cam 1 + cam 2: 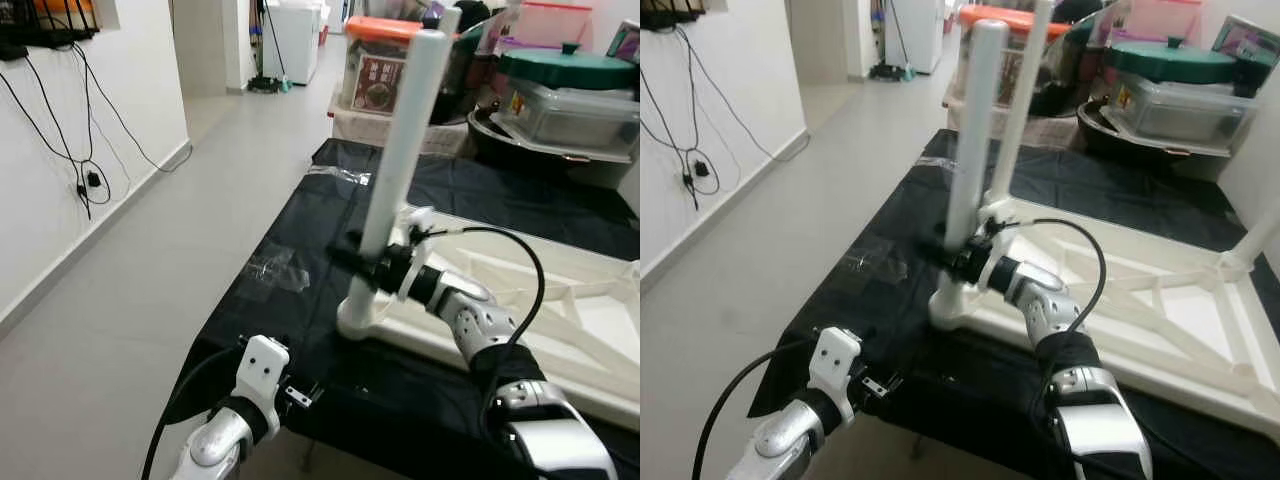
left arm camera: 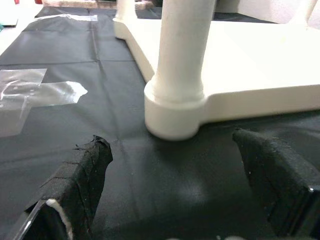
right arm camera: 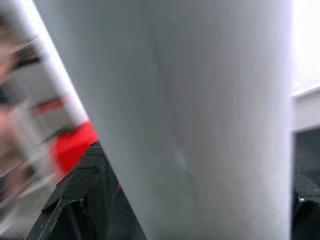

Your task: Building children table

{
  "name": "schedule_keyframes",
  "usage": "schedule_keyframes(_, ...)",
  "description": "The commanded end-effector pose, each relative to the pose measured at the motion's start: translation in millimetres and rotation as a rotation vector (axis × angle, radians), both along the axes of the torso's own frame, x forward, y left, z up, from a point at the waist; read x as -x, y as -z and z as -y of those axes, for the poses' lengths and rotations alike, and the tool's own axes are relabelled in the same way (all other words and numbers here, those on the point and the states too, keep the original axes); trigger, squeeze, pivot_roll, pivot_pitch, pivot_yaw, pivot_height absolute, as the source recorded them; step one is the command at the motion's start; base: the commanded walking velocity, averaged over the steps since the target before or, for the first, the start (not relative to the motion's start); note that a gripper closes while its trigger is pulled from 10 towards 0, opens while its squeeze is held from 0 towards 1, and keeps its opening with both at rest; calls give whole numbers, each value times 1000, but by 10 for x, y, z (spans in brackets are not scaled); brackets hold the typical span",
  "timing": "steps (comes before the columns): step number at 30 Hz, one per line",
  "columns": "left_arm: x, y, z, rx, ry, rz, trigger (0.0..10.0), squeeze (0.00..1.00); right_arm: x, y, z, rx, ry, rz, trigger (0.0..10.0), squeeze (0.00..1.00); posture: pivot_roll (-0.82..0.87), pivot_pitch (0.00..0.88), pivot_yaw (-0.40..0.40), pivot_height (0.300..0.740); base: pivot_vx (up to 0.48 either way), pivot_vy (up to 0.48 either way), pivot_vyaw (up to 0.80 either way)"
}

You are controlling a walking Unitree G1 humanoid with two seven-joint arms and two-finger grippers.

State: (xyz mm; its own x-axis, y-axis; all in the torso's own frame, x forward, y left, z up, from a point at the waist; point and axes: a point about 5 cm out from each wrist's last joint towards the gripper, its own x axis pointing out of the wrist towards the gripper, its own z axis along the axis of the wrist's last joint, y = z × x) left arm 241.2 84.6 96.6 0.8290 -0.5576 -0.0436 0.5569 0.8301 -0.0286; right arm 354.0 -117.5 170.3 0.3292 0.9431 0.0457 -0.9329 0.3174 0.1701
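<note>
A white children's table top [image 1: 560,310] lies upside down on a black cloth [image 1: 300,230]. A white table leg [image 1: 405,130] stands upright in its near corner socket [image 1: 358,318]. My right gripper [image 1: 368,262] is shut on this leg a little above the socket; in the right wrist view the leg [image 3: 200,110] sits between the black fingers [image 3: 80,200]. My left gripper [image 2: 175,195] hangs low at the cloth's near edge, open, its fingers [image 2: 80,185] pointing at the socket [image 2: 175,115] from a short way off. Another leg stands at the far right corner [image 1: 1260,240].
Clear plastic wrapping [image 1: 275,268] lies on the cloth left of the socket. Storage boxes and a green-lidded container [image 1: 570,90] are stacked behind the cloth. A white wall with hanging cables [image 1: 80,150] runs along the left, with open grey floor [image 1: 200,200] between.
</note>
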Motion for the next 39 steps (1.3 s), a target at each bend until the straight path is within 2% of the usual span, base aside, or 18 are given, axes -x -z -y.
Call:
schedule_keyframes(1,6,43,3,-8,-2,-18,10000,0,133,115,-162,78,-210,-9,5961,0,161,0,-100,740,0,0,0)
schedule_keyframes(2,6,43,3,-8,-3,-18,10000,0,157,162,-194,118,-262,-8,471,0,160,0,-98,740,0,0,0)
schedule_keyframes(3,5,42,4,-8,-3,-17,10000,0,153,187,-218,142,-272,3,0,0,162,0,-101,740,0,0,0)
schedule_keyframes(11,4,40,4,-8,-6,-16,10000,0,31,139,-258,122,-127,25,0,0,162,0,-101,740,0,0,0)
schedule_keyframes(12,3,41,2,-7,-7,-17,10000,0,-168,92,-181,110,204,29,0,0,160,0,-101,740,0,0,0)
schedule_keyframes(13,2,42,1,-6,-7,-17,10000,0,-248,85,-126,108,355,13,0,0,158,0,-100,740,0,0,0)
schedule_keyframes(14,2,42,1,-6,-7,-17,10000,0,-248,85,-126,108,355,13,0,0,158,0,-100,740,0,0,0)
schedule_keyframes(16,1,40,2,-5,-6,-17,10000,0,-376,96,78,113,680,-33,0,0,156,0,-99,740,0,0,0)
schedule_keyframes(17,1,40,2,-5,-6,-17,10000,0,-376,96,78,113,680,-33,0,0,156,0,-99,740,0,0,0)
schedule_keyframes(19,0,38,2,-4,-4,-18,10000,0,-420,176,452,143,1092,-86,0,0,153,0,-95,740,0,0,0)
schedule_keyframes(22,0,39,1,-4,-4,-18,10000,0,-407,210,589,159,1233,-103,0,0,153,0,-96,740,0,0,0)
schedule_keyframes(23,-2,37,2,-4,-3,-18,10000,0,-371,265,725,174,1380,-127,0,0,153,0,-95,740,0,0,0)
schedule_keyframes(25,-2,37,2,-4,-3,-18,10000,0,-371,265,725,174,1380,-127,0,0,153,0,-95,740,0,0,0)
schedule_keyframes(27,-3,38,3,-5,-2,-18,10000,0,-255,398,859,170,1636,-197,0,0,155,0,-96,740,0,0,0)
schedule_keyframes(30,-3,41,6,-6,-2,-18,10000,0,-165,494,814,158,1782,-266,0,0,152,0,-97,740,0,0,0)
schedule_keyframes(36,-3,43,8,-6,-1,-19,10000,0,-153,517,700,162,1812,-309,0,0,151,0,-95,740,0,0,0)
schedule_keyframes(37,-2,44,10,-5,1,-20,10000,0,-170,506,630,153,1784,-303,10000,0,148,0,-95,740,0,0,0)
schedule_keyframes(39,-2,44,10,-5,2,-21,10000,0,-181,495,581,147,1771,-296,10000,0,148,0,-95,740,0,0,0)
